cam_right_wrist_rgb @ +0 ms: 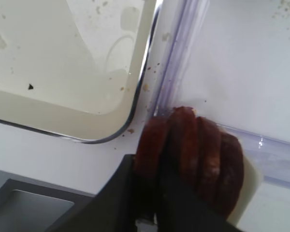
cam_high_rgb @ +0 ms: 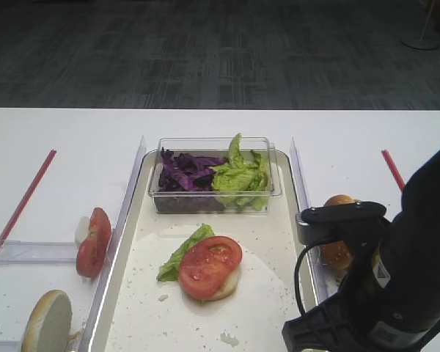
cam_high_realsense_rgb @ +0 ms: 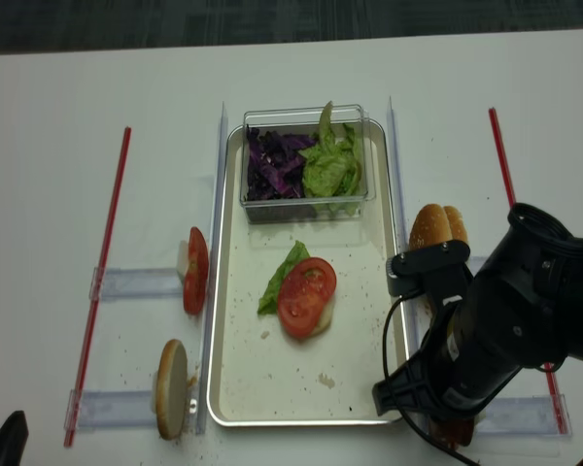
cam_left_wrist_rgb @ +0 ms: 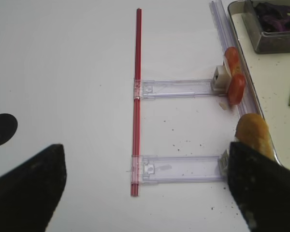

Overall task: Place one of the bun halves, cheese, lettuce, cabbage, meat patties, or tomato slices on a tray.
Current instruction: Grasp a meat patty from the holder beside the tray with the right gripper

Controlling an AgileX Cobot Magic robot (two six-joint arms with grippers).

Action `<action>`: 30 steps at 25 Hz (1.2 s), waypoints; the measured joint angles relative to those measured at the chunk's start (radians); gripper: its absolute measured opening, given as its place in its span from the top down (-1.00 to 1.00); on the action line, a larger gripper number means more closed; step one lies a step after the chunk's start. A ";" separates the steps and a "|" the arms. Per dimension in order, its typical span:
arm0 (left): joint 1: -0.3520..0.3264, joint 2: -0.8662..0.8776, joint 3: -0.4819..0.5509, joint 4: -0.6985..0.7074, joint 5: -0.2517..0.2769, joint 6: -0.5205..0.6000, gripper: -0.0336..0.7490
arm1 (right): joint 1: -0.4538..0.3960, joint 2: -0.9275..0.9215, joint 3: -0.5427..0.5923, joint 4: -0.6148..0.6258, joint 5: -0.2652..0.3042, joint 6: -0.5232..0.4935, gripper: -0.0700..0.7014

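Note:
In the right wrist view several meat patties stand on edge in a row beside the tray's corner. My right gripper is shut on the leftmost patty. On the tray a tomato slice lies on a bun half with a lettuce leaf. My left gripper hangs open over bare table, left of more tomato slices and a bun half. Cabbage and lettuce fill a tub. Cheese is out of view.
The clear tub stands at the tray's far end. Clear plastic rails run along both sides of the tray, and holders cross to red strips. More buns stand right of the tray.

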 joint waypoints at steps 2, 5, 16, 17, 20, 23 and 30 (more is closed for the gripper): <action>0.000 0.000 0.000 0.000 0.000 0.000 -0.67 | 0.000 0.000 0.000 0.000 0.000 0.000 0.51; 0.000 0.000 0.000 0.000 0.000 0.000 -0.67 | 0.000 0.000 0.000 0.000 0.002 0.000 0.51; 0.000 0.000 0.000 0.000 0.000 0.000 -0.67 | 0.000 -0.089 -0.082 -0.008 0.081 0.000 0.52; 0.000 0.000 0.000 0.000 0.000 0.000 -0.67 | 0.000 -0.092 -0.082 -0.010 0.086 0.000 0.52; 0.000 0.000 0.000 0.000 0.000 0.000 -0.67 | 0.000 -0.108 -0.082 -0.021 0.101 0.006 0.52; 0.000 0.000 0.000 0.000 0.000 0.000 -0.67 | 0.000 -0.127 -0.082 -0.032 0.110 0.022 0.52; 0.000 0.000 0.000 0.000 0.000 0.000 -0.67 | 0.000 -0.155 -0.092 -0.043 0.131 0.026 0.52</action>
